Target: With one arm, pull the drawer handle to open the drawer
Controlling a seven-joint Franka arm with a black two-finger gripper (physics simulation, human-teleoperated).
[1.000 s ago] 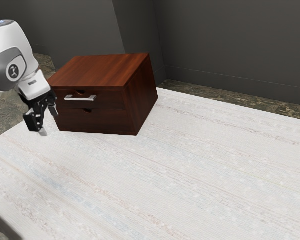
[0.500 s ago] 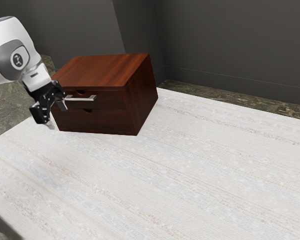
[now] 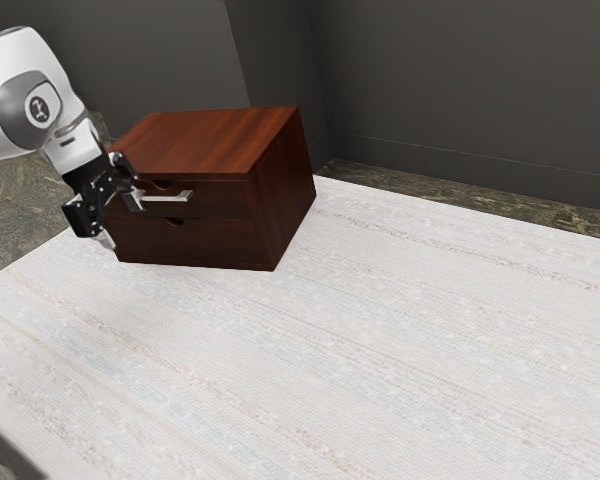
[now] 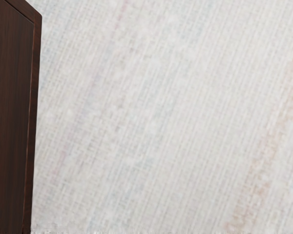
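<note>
White woven table (image 3: 380,350); above it the black jaws, standing apart, have climbed to the exterior view's left end of the silver bar handle (image 3: 165,197); the upper drawer (image 3: 217,196) of the reddish-brown wooden chest (image 3: 210,140) remains shut, grasp pending

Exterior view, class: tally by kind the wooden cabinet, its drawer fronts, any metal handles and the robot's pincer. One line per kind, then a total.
Wooden cabinet: 1
Drawer fronts: 2 (upper, lower)
Metal handle: 1
Pincer: 1
Total: 5
</note>
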